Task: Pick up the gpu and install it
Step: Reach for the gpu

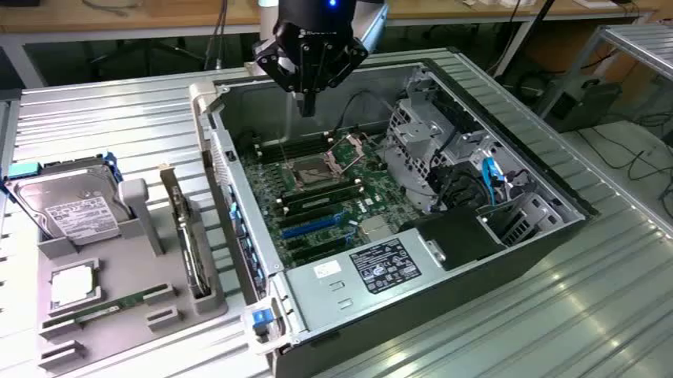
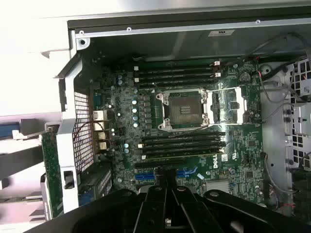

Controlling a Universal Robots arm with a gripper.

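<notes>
Pick step, not begun. Gripper (image 1: pixel 307 102) pressed together, empty, hanging over the open case (image 1: pixel 474 283). Gpu (image 1: pixel 189 240) stands on edge in the holder (image 1: pixel 105 303), exterior view's left. I judge a grasp needs the fingers spread first.

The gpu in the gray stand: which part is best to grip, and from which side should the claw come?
Probably grip the gpu across its thin upper edge, coming from above: it stands on edge in the gray stand, flat faces exposed.

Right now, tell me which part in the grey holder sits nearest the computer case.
The gpu, standing on edge; the hard drive and memory stick sit farther off.
</notes>
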